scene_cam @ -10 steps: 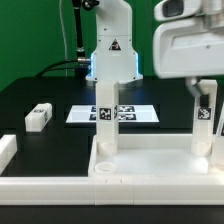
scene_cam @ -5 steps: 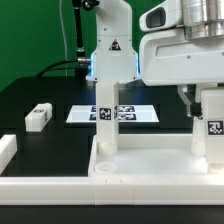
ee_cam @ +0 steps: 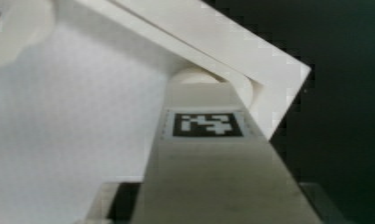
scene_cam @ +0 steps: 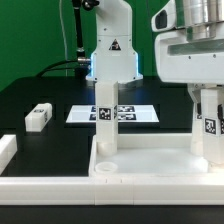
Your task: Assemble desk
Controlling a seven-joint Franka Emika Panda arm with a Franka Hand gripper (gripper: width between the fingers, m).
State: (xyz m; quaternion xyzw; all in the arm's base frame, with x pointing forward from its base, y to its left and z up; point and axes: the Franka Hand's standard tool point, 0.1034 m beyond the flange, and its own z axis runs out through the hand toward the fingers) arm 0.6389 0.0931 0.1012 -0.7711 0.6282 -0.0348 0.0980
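Observation:
The white desk top lies at the front with its raised rim showing. One white leg with a tag stands upright in its corner at the exterior view's left. My gripper is at the exterior view's right, shut on a second tagged leg that stands upright on the top's right corner. In the wrist view that leg runs between my dark fingers, its tag facing the camera, with the top's corner beyond. A third leg lies loose on the black table at the left.
The marker board lies flat behind the desk top. The robot's base stands at the back centre. A low white rail edges the table at the exterior view's left.
The gripper has carried the right leg down, from tilted above the top to upright on its corner. In the last half second the gripper body shifted a little right.

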